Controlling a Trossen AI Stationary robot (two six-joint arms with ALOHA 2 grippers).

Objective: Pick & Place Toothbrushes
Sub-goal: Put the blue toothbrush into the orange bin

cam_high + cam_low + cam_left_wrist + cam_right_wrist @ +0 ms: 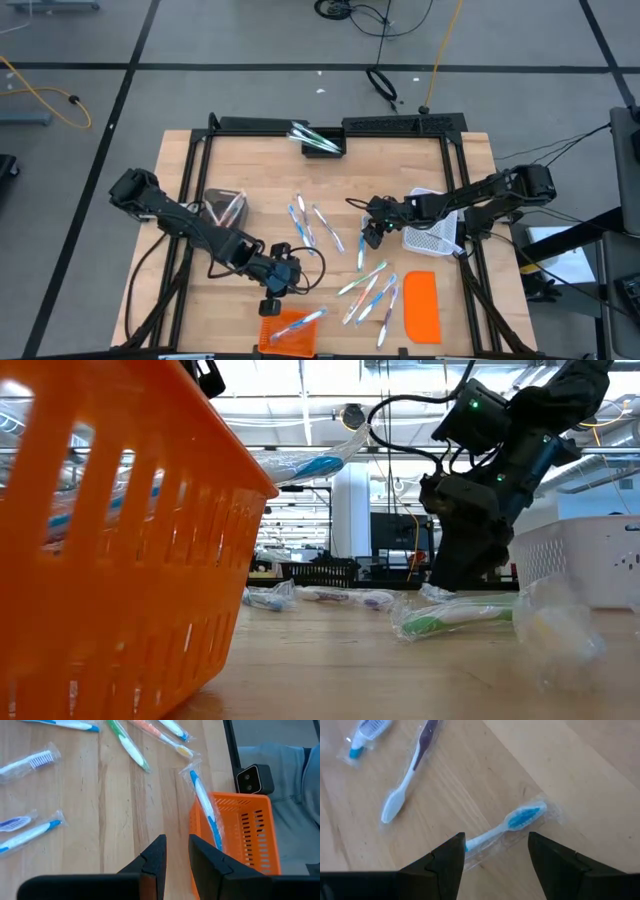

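- The left gripper (271, 303) hangs near the table's (250, 160) front edge, just behind the orange basket (287, 332); its fingers (156, 862) stand a narrow way apart with nothing between them.
- One wrapped toothbrush (300, 324) with blue on it lies across the orange basket's rim, one end poking out over the wood.
- The right gripper (371, 238) hovers right of the table's middle, its jaws spread wide and bare, directly over a wrapped blue-headed toothbrush (512, 826) lying flat on the wood.
- A loose fan of toothbrushes (368, 290) lies toward the front right, between the orange basket and the flat orange lid (421, 305).
- Another few toothbrushes (312, 225) lie scattered around the table's middle.
- The white mesh basket (435, 232) sits at the right edge, under the right arm.
- A dark bin (323, 145) at the back edge holds what look like several more toothbrushes, though they are too small to be sure.
- A see-through bin stands toward the left side, beside the left arm.
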